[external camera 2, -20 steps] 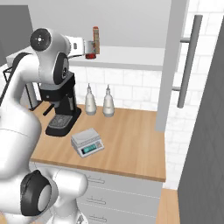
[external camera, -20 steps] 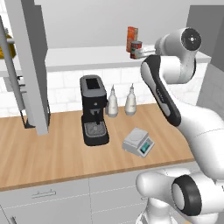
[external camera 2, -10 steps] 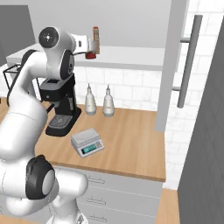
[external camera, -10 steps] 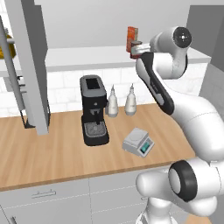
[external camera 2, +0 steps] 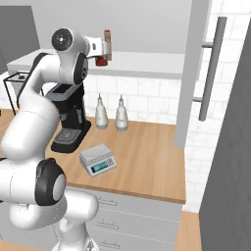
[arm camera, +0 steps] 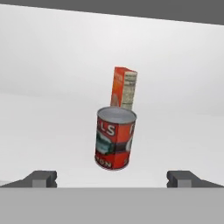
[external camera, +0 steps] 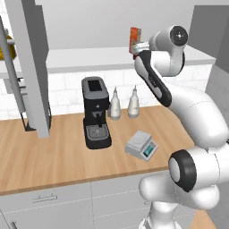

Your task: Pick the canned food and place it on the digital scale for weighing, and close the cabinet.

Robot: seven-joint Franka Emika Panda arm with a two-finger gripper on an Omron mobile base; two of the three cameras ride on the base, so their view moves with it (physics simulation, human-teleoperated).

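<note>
The gripper [arm camera: 112, 178] is raised to the level of the cabinet's [external camera: 112, 56] white shelf, its jaws spread wide and holding nothing. In the hand view the two dark fingertips [arm camera: 41, 178] stand far apart at the bottom, and the canned food [arm camera: 114, 138] stands upright on the shelf between and beyond them, clear of both. Directly behind the tin stands a taller orange-red box [arm camera: 123, 88], near it, though whether they touch is hard to tell. In the left base view the box [external camera: 135, 37] shows above the wrist. Below on the wooden counter [external camera: 53, 156], the digital scale [external camera: 141, 146] lies to the right of a black coffee machine [external camera: 95, 112], with two pale bottles [external camera: 115, 104] by the wall behind. The cabinet door [external camera: 32, 67] on the left hangs open, and another door [external camera 2: 193, 73] stands open on the right
</note>
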